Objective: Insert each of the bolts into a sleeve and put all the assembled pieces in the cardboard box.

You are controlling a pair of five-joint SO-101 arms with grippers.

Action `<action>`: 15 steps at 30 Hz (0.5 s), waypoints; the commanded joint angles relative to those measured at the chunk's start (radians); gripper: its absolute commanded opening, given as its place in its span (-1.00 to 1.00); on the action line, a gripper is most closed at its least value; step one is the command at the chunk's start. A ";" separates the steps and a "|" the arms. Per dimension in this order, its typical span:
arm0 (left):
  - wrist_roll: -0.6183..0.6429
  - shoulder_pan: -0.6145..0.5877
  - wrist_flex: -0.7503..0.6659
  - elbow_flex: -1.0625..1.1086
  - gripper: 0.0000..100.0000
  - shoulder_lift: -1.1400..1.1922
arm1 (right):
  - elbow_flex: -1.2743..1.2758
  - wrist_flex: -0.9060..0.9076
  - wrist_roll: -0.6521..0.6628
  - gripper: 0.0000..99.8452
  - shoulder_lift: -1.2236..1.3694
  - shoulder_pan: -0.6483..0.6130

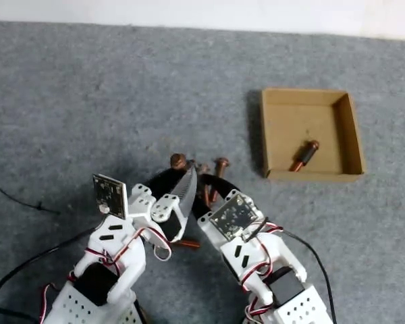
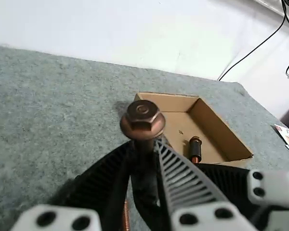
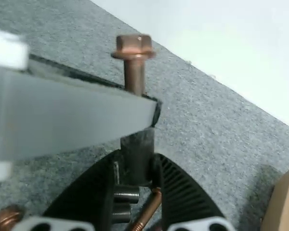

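Mid-insertion: my left pincer (image 2: 143, 144) clamps bolt (image 2: 142, 120), head up; right pincer (image 3: 136, 166) grips sleeve (image 3: 137, 144) under it (shank looks partly in, I reckon). Next: push straight down, axes lined, then carry to cardboard box (image 1: 314, 176), well apart.

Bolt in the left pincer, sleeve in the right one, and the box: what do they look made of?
The bolt looks like metal, perhaps copper-plated steel: glossy reddish-brown hex head. The sleeve is dark and matte, blackened metal or plastic; I cannot tell which. The box is plain brown cardboard, dull, with thin folded walls.
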 commanded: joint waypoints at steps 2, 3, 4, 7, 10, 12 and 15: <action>0.009 -0.048 0.011 -0.002 -0.95 -0.001 | 0.101 -0.030 0.006 -0.99 -0.018 0.028; 0.035 -0.067 0.011 0.002 -0.87 -0.001 | 0.101 -0.030 0.006 -0.99 -0.018 0.028; 0.058 -0.081 0.011 0.005 -0.75 -0.001 | 0.101 -0.030 0.006 -0.99 -0.018 0.028; 0.098 -0.087 0.015 0.005 -0.30 -0.001 | 0.102 -0.030 0.006 -0.99 -0.018 0.028; 0.103 -0.087 0.029 0.005 -0.01 -0.001 | 0.104 -0.030 0.006 -0.99 -0.018 0.028; 0.104 -0.088 0.038 -0.001 0.00 -0.001 | 0.105 -0.030 0.006 -0.99 -0.018 0.028; 0.104 -0.099 0.038 -0.002 -0.07 -0.001 | 0.105 -0.030 0.006 -0.99 -0.018 0.028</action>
